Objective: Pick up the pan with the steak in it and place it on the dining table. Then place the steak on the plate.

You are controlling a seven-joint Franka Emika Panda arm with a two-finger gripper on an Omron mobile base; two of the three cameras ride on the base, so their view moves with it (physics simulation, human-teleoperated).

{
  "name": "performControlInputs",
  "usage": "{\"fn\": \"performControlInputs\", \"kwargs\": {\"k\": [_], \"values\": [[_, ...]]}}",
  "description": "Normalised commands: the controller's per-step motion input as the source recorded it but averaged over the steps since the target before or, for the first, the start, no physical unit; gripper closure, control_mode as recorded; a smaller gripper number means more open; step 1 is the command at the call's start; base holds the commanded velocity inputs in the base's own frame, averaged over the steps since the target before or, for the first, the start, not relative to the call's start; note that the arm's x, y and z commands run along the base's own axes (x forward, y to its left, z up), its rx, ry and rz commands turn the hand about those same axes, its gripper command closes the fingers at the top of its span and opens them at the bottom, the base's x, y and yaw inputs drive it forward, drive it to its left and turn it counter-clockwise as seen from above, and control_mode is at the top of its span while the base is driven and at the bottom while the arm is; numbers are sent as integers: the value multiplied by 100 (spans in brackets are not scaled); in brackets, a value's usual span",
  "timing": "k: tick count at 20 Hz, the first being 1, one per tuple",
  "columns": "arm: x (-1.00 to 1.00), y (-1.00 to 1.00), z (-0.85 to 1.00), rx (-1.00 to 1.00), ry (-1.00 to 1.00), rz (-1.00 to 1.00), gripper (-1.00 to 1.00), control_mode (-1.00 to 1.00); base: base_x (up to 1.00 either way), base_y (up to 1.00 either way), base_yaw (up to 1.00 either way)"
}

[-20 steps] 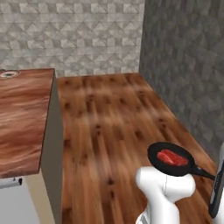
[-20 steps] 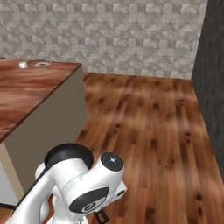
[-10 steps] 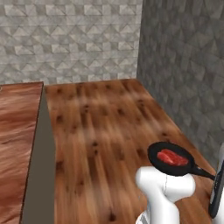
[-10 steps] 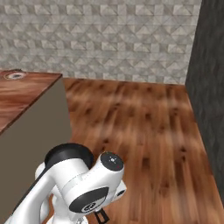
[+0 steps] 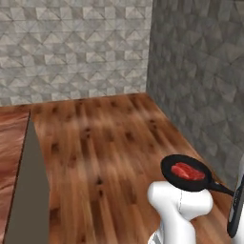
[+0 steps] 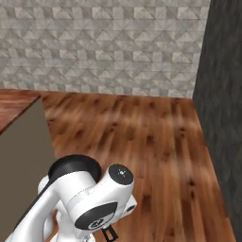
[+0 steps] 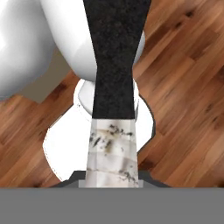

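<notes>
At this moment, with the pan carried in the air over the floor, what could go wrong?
1. The pan is held out by the far end of its long handle, so it may tilt or twist in the shut pincer.
2. The steak lies loose in the pan and could slide off onto the wood floor.
3. The kitchen counter is to the left; swinging there could clip its edge.

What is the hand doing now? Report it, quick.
The hand is shut on the long thin handle of the small round black frying pan, raw red steak inside.
</notes>
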Motion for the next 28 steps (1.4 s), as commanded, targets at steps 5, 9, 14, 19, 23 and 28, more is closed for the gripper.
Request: {"fn": "performControlInputs", "kwargs": {"k": [5,9,14,19,23,28], "values": [[0,0,0,0,0,0,100,100,100,-26,-8],[0,0,0,0,0,0,100,100,100,-15,-6],[0,0,0,0,0,0,100,100,100,-9,-4],[0,0,0,0,0,0,100,100,100,-3,-1],[0,0,0,0,0,0,100,100,100,0,0],[0,0,0,0,0,0,100,100,100,0,0]]}}
